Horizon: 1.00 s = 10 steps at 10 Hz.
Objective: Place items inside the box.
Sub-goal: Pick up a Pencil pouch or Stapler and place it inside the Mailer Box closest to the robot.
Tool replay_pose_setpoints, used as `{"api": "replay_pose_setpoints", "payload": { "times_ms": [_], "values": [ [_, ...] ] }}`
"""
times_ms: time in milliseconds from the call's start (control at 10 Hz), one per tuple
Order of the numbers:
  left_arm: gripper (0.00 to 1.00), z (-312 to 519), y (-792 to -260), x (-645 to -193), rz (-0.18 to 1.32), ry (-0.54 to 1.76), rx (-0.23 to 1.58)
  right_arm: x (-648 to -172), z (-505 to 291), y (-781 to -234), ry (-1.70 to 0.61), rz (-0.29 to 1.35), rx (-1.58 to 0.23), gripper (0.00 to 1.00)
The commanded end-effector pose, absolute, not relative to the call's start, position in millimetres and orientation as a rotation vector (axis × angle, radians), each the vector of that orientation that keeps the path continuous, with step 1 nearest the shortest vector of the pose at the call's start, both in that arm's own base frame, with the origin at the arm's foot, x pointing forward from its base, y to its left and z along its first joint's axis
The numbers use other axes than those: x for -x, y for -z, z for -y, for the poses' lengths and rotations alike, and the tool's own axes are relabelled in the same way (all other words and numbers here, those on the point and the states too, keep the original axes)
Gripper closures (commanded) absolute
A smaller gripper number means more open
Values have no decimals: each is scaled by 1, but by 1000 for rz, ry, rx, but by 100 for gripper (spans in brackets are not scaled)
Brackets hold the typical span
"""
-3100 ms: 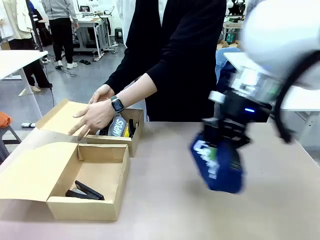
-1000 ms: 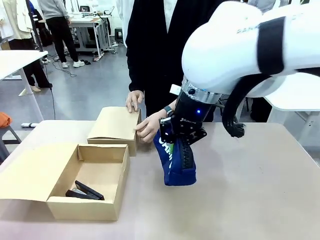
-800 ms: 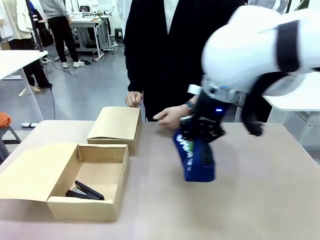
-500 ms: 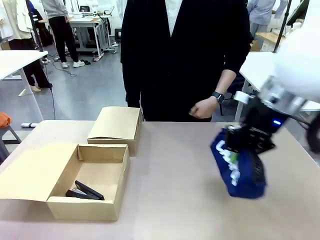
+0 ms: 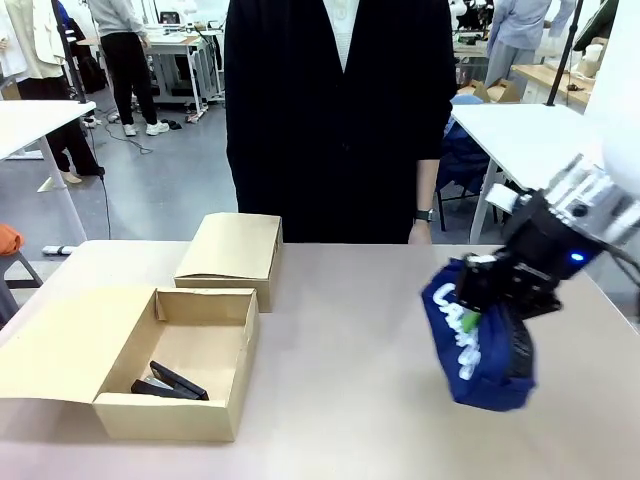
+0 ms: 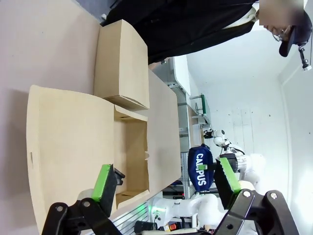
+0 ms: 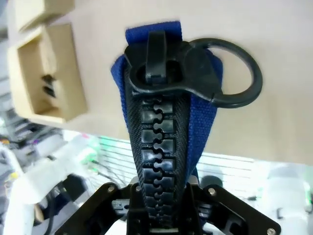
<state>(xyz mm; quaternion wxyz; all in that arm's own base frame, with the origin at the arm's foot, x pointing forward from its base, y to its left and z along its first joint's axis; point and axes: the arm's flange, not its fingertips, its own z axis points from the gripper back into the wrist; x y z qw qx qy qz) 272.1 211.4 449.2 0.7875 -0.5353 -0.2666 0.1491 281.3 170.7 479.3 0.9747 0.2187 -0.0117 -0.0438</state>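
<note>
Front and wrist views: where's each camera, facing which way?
Front view: fixed between the arms, looks across the table at the person; right gripper clamps the navy pencil case.
Left wrist view: on the left wrist, rolled, looks along the open left gripper over the open box.
Right wrist view: on the right wrist, looks along the case's zip at the table.
Shared: all show the case.

Navy pencil case (image 5: 470, 372) lettered white; tan box (image 5: 170, 420).
</note>
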Motion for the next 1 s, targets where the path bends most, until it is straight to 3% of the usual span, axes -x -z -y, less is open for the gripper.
{"api": "replay_pose_setpoints", "payload": {
  "times_ms": [0,100,300,500,700,800,900],
  "values": [
    [0,-209,-449,-271,595,-309,1170,-314,-264,-508,107,53,-571,93],
    [0,-209,-449,-271,595,-309,1170,-326,-319,-523,116,45,-642,93],
    [0,-209,-449,-271,595,-309,1170,-341,-430,-528,115,41,-617,93],
    [0,-209,-449,-271,595,-309,1170,-336,-519,-494,69,34,-552,93],
    [0,-209,-449,-271,595,-309,1170,-330,-517,-475,-109,-155,-324,93],
    [0,-209,-449,-271,595,-309,1170,-317,-508,-478,15,-10,-595,93],
    [0,-209,-449,-271,595,-309,1170,-315,-515,-448,-40,-75,-481,93]
  ]
}}
